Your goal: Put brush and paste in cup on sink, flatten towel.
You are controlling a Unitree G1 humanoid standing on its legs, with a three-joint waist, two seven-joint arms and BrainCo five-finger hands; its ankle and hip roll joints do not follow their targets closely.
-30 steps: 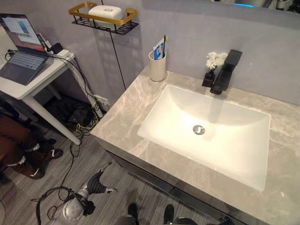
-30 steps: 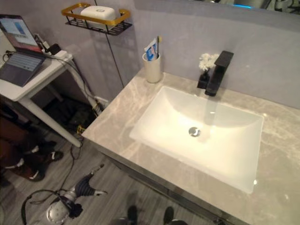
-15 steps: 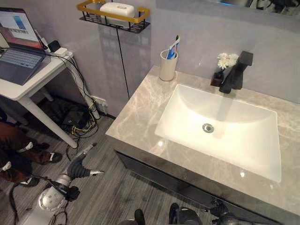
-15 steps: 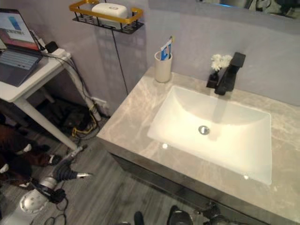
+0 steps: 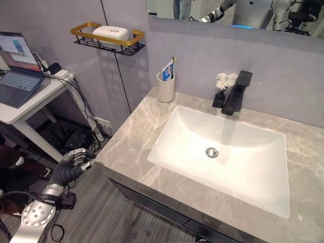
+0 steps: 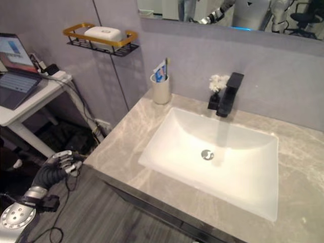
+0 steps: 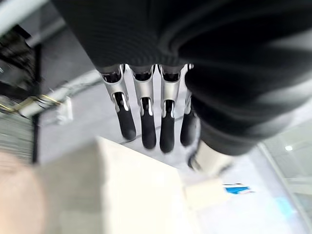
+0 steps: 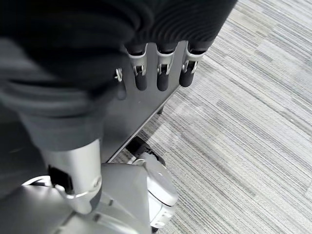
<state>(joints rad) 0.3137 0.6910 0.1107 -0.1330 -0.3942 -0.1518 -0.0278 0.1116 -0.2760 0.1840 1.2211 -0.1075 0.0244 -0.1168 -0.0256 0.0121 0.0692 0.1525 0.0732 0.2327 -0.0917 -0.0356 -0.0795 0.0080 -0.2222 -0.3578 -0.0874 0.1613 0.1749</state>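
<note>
1. Both brush and paste (image 5: 169, 69) already stand in the cup (image 5: 165, 87) at the worktop's back left corner.
2. No towel is visible.
3. Left hand (image 5: 73, 164), empty with relaxed fingers, hovers off the worktop's left edge; right hand (image 8: 161, 68) hangs empty, fingers straight.
4. Risk: a blind reach could topple the cup.

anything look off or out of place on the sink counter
Nothing stands out. The cream cup stands upright on the grey marble counter holding the toothbrush and blue paste tube; the white basin is dry. No towel seen.

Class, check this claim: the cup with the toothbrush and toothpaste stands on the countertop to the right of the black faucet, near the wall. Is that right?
Not quite. The cup with the toothbrush and toothpaste stands on the countertop near the wall, but to the left of the black faucet, not the right. The left eye view shows it.
</note>
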